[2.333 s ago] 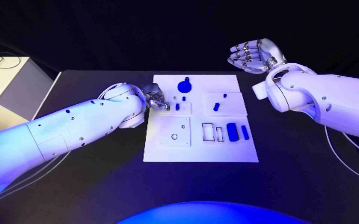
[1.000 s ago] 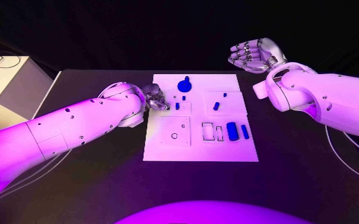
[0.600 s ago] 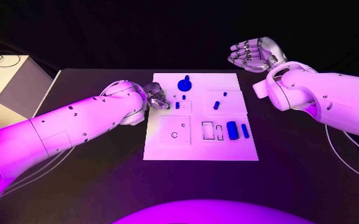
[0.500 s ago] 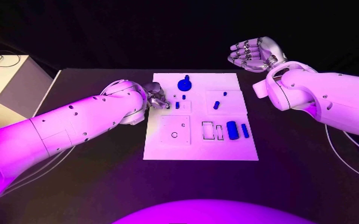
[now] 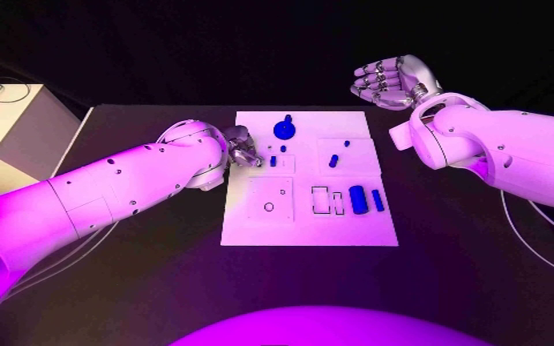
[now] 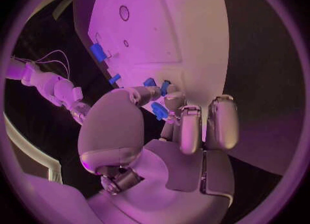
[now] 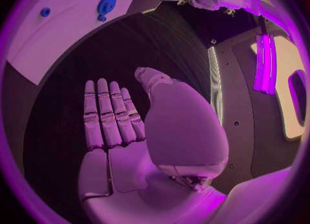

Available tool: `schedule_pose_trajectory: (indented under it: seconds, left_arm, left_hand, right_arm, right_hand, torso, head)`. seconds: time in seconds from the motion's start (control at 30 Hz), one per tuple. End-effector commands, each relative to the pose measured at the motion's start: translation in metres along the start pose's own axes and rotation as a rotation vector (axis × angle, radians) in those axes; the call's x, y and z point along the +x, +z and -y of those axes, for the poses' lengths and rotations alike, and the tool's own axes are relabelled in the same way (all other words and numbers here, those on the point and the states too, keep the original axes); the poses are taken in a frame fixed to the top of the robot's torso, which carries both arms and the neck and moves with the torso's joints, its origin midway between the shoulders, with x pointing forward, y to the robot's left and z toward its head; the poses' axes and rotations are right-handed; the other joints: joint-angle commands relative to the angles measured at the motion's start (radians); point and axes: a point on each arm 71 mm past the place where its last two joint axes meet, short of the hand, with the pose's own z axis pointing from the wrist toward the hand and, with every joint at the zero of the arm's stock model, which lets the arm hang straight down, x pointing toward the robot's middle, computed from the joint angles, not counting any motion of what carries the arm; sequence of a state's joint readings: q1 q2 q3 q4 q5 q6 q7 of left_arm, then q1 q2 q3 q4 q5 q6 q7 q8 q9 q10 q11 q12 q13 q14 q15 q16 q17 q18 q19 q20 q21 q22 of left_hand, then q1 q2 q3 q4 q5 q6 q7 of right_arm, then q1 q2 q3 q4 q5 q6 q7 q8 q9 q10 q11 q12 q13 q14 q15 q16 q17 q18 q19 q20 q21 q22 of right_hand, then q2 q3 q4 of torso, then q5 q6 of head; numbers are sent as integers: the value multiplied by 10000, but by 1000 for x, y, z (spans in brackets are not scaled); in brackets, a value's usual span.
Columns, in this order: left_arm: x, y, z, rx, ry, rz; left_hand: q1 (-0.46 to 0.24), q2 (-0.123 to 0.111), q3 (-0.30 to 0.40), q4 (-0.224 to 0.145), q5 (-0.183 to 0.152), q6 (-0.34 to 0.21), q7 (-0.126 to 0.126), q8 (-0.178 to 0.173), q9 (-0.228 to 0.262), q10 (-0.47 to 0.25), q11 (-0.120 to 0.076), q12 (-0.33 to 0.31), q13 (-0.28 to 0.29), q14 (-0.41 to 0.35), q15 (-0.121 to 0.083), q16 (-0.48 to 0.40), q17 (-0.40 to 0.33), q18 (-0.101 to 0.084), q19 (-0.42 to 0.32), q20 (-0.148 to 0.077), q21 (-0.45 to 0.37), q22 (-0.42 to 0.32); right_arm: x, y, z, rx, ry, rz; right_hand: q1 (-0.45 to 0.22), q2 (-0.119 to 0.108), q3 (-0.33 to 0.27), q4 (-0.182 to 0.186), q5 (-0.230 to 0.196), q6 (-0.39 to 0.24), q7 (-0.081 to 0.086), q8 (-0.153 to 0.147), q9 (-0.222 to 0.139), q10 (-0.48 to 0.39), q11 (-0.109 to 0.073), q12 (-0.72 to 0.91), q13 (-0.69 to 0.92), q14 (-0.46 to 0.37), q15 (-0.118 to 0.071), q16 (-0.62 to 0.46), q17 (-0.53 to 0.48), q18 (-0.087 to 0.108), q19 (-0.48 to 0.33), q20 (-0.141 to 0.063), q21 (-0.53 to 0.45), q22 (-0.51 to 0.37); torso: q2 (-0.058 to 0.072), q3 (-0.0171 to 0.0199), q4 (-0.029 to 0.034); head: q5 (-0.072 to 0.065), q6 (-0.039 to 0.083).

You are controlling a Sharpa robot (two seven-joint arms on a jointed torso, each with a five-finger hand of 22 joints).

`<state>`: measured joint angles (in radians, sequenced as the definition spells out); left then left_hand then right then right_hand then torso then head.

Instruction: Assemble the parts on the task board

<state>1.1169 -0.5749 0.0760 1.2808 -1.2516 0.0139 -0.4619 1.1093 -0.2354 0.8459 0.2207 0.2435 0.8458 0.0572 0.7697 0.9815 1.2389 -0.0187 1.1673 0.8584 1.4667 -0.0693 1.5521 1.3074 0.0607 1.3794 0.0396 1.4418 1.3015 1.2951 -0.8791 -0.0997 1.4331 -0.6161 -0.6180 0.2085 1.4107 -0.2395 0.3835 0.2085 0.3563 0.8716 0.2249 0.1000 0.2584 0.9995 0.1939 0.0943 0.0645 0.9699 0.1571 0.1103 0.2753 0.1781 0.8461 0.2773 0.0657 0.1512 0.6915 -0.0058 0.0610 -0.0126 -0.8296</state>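
Little has changed: the left robot hand (image 5: 242, 147) still pinches a small blue peg (image 6: 159, 111) at the flat white task board (image 5: 310, 230)'s left edge; insertion pending. The right robot hand (image 5: 388, 82) stays open, empty.

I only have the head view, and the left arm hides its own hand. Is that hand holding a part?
Observer: Yes. The left wrist view shows the left hand pinching a small blue part between its fingers.
Operator: Where over the board?
Observer: At the task board edge, beside two standing blue parts.
Operator: Right hand's palm?
Observer: The right hand holds nothing, its fingers extended.
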Motion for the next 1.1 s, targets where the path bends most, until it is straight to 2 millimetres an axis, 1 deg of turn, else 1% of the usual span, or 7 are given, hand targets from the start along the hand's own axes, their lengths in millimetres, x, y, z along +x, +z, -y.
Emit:
schedule_pose_trajectory:
  seconds: [0.03,0.17,0.27,0.43,0.5,0.77,1.1]
  left_arm:
    - [18,2,0,-155,164,-884]
    - [18,3,-1,-202,160,-714]
    - [17,4,-1,-231,131,-594]
    - [17,5,-2,-272,90,-459]
    - [17,5,-2,-290,93,-426]
    - [16,5,-5,-363,118,-374]
    - [14,5,-8,-434,114,-240]
  left_hand:
    - [-19,82,1709,-1691,13,-29,-33,-56,-4,-2,-7,-37,-16,959,-46,51,2381,66,-82,-6,-40,-12]
    - [-202,33,1372,-1491,-78,-135,-29,-173,-39,-38,15,-104,-138,936,-15,15,2315,74,-130,25,-78,-51]
    - [-246,52,893,-1281,-87,-243,-19,-445,-238,-160,29,-183,-278,920,-3,-8,2272,82,-163,45,-116,-85]
    - [-400,-35,-88,-687,-71,-158,86,-979,-804,-329,139,-200,-376,889,86,-55,2189,91,-190,108,-171,-134]
    - [-464,-119,-453,-481,-51,-71,110,-1066,-946,-358,158,-183,-371,882,103,-66,2169,94,-190,129,-182,-141]
    - [-480,-303,-1141,-87,-22,46,123,-1136,-1138,-389,170,-132,-342,877,115,-73,2154,97,-185,146,-198,-145]
    - [-377,-319,-2014,443,5,82,134,-1133,-1273,-417,185,-87,-335,869,127,-84,2133,103,-197,154,-226,-167]
  right_arm:
    - [1,0,-2,-132,27,-155]
    - [2,-1,-2,-134,36,-169]
    - [2,-1,-2,-134,44,-187]
    - [3,-1,-3,-136,63,-218]
    - [3,-2,-3,-138,70,-229]
    - [3,-2,-3,-134,73,-229]
    - [2,-2,-3,-124,66,-206]
  right_hand:
    - [-2,106,-42,3,23,49,320,-68,-8,10,60,-53,-9,34,66,-49,-8,60,-12,22,-15,-8]
    - [-3,106,-50,1,43,51,326,-71,-13,12,63,-62,-9,36,68,-58,-21,60,-12,23,-15,-22]
    - [-7,105,-64,1,61,47,333,-80,-22,8,69,-77,-11,33,74,-75,-40,58,-17,26,-18,-42]
    - [-11,104,-86,1,73,36,345,-95,-35,-3,79,-100,-14,24,83,-102,-68,55,-29,31,-22,-72]
    - [-12,104,-90,1,75,34,346,-98,-38,-5,81,-104,-14,22,85,-107,-73,54,-31,32,-22,-77]
    - [-14,105,-123,-1,80,22,359,-116,-55,-20,93,-135,-16,10,97,-141,-109,50,-53,40,-27,-117]
    - [-18,106,-170,-1,85,12,371,-136,-74,-31,105,-164,-15,-2,110,-181,-152,46,-89,49,-33,-167]
  torso:
    - [-1,-8,11]
    - [0,-7,10]
    - [5,-10,-3]
    - [4,-7,8]
    - [2,-6,9]
    - [2,-8,10]
    - [0,-12,8]
  head:
    - [-18,-9]
    - [-29,3]
    - [-33,14]
    - [-47,-3]
    - [-52,-4]
    - [-74,-8]
    - [-80,10]
